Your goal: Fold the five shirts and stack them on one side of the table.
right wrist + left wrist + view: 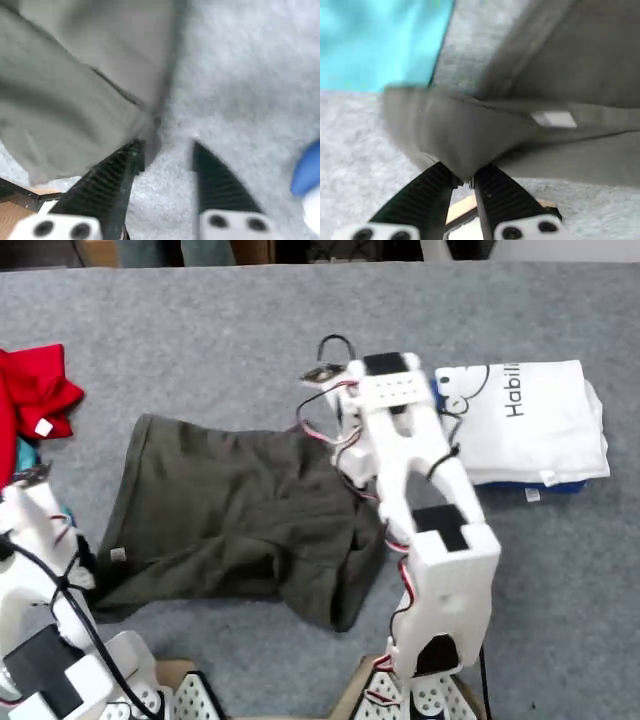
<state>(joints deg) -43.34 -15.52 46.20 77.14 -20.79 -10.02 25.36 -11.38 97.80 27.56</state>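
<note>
Left pincer (465,179) is pressed together on a corner of the olive shirt (230,510), which lies rumpled mid-bench (220,310). Right pincer (167,152) is spread just beside that shirt's edge. A folded white shirt (530,420) rests on a blue shirt (500,486) at the right arm's side; a red shirt (35,390) lies at the left.

The grey worktop (220,320) bears a rumpled olive shirt (230,515) centrally. A red shirt (35,390) lies at one edge, a folded pile (530,420) opposite.

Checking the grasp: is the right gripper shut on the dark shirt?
No; the right gripper is open, with the dark shirt lying just beside it.
</note>
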